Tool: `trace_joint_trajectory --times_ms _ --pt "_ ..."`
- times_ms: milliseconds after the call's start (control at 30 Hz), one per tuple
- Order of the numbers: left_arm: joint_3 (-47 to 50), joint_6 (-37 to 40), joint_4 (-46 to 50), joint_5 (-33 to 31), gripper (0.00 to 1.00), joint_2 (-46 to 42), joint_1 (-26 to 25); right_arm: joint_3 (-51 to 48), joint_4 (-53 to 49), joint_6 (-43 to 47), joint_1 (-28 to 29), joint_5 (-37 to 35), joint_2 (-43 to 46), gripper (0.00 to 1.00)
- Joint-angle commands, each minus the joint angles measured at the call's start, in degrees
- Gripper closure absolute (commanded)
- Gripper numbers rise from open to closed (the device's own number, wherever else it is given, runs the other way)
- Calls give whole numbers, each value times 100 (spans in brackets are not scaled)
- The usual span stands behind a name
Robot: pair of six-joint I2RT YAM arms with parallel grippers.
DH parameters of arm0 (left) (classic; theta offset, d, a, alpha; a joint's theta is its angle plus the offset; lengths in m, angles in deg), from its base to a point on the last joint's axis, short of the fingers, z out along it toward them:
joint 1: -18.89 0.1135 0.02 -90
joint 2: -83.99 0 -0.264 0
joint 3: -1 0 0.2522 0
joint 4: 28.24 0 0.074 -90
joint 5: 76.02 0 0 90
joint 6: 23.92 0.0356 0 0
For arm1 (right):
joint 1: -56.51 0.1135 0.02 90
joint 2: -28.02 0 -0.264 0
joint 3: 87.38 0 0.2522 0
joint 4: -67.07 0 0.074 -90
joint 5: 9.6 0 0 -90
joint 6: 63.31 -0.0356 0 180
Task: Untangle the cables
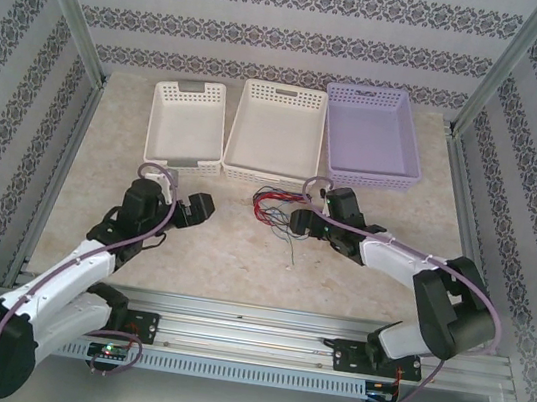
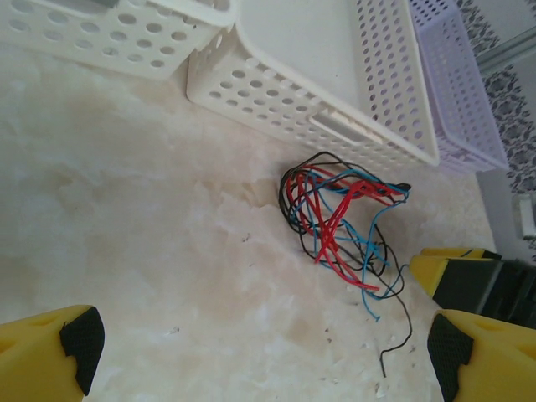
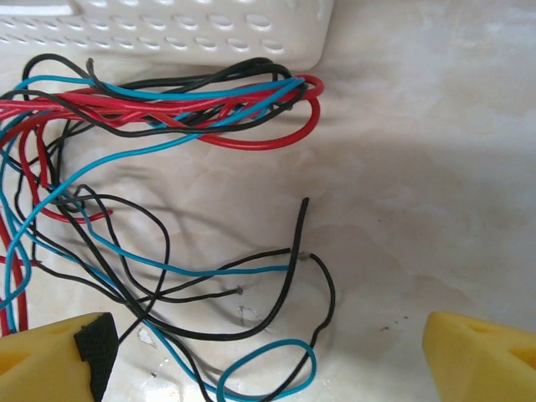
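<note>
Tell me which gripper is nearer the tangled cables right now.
Right. The right gripper is open at the right edge of the cables, with strands between its jaws; the left gripper, also open, sits off to their left.

Cables (image 3: 167, 113) cut by left edge; overhead, right gripper (image 1: 302, 222) maybe hides some.
</note>
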Motion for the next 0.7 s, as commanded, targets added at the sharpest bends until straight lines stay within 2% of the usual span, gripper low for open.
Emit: trace_joint_trajectory --times_ms 0,233,467,667 --pt "85 131 -109 -310 0 127 -249 -67 492 -172 -186 391 -52 6" --pt "97 169 -414 -425 0 426 -695 16 727 -204 -339 667 -276 7" --pt "130 161 -673 -483 0 500 -916 54 1175 -265 -483 708 -341 8" --pt "220 101 -786 -508 0 591 -1061 264 1541 -176 -464 898 -833 11"
